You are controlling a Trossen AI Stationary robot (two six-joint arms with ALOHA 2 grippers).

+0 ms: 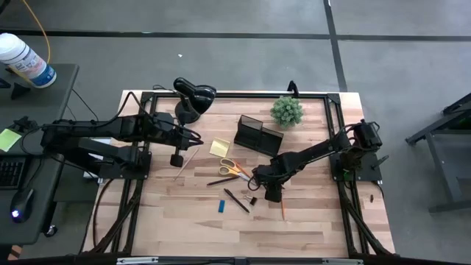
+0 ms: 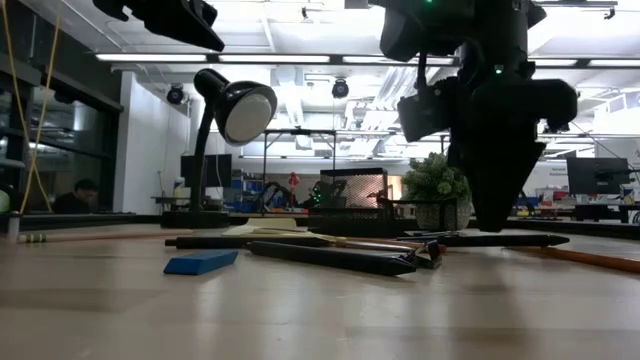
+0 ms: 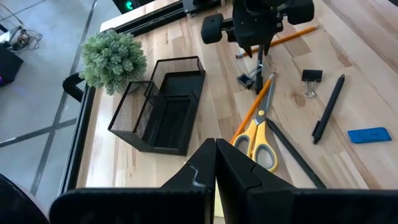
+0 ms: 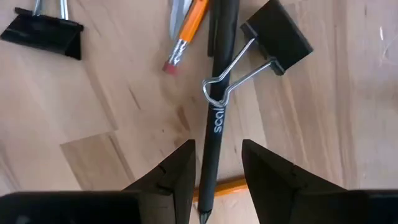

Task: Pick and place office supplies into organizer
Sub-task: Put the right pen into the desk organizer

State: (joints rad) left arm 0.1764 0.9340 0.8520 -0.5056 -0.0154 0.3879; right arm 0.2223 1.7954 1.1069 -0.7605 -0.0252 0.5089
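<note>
My right gripper [image 4: 217, 169] is open, low over the table's middle [image 1: 270, 193]. Its fingers stand on either side of a black pen [image 4: 213, 124] near the pen's tip, with a gap on each side. A black binder clip [image 4: 278, 37] lays its wire handle over that pen. An orange pencil's eraser end [image 4: 180, 53] and a second clip [image 4: 43, 32] lie nearby. The yellow-handled scissors [image 3: 258, 134], blue block [image 3: 369, 135] and another pen [image 3: 328, 109] lie flat. The mesh organizer [image 3: 165, 102] stands near the far edge. My left gripper [image 3: 216, 163] is shut, hovering at the left [image 1: 193, 136].
A black desk lamp [image 1: 193, 99] and a green potted plant [image 1: 287, 110] stand at the far edge beside the organizer [image 1: 257, 136]. The yellow sticky-note pad [image 1: 219, 147] and a wooden pencil [image 1: 184, 162] lie left of centre. Bare wood stretches along the near edge.
</note>
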